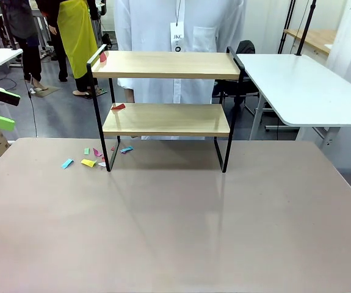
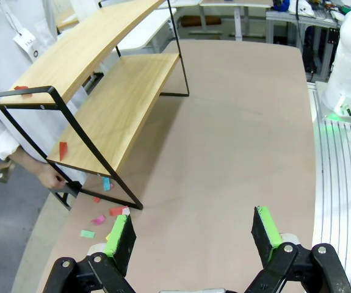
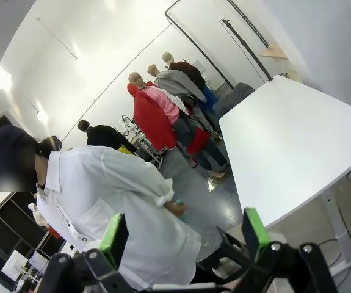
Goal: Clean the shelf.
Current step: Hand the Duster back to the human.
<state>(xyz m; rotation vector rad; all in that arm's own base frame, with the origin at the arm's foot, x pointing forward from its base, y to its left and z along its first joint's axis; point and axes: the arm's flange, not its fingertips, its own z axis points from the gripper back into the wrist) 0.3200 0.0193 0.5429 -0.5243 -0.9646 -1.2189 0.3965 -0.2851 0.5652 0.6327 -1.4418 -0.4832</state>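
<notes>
The shelf point(image 1: 166, 119) stands at the far middle of the beige table, two light wooden boards in a thin black frame. A red paper scrap point(image 1: 103, 57) lies on the left end of its top board and another red scrap point(image 1: 118, 107) on the lower board. In the left wrist view the shelf point(image 2: 111, 101) runs up the left side with both red scraps point(image 2: 21, 90) point(image 2: 63, 149). My left gripper point(image 2: 193, 238) hangs open and empty above the table, well short of the shelf; its green pads point(image 1: 4, 108) peek in at the far left. My right gripper point(image 3: 185, 235) is open and empty, aimed away from the table.
Several coloured paper scraps point(image 1: 88, 163) lie on the beige table point(image 1: 175, 226) by the shelf's left leg. A person in a white coat point(image 1: 178, 36) stands right behind the shelf, one hand point(image 2: 50, 177) low near its end. A white table point(image 1: 303, 85) stands to the right.
</notes>
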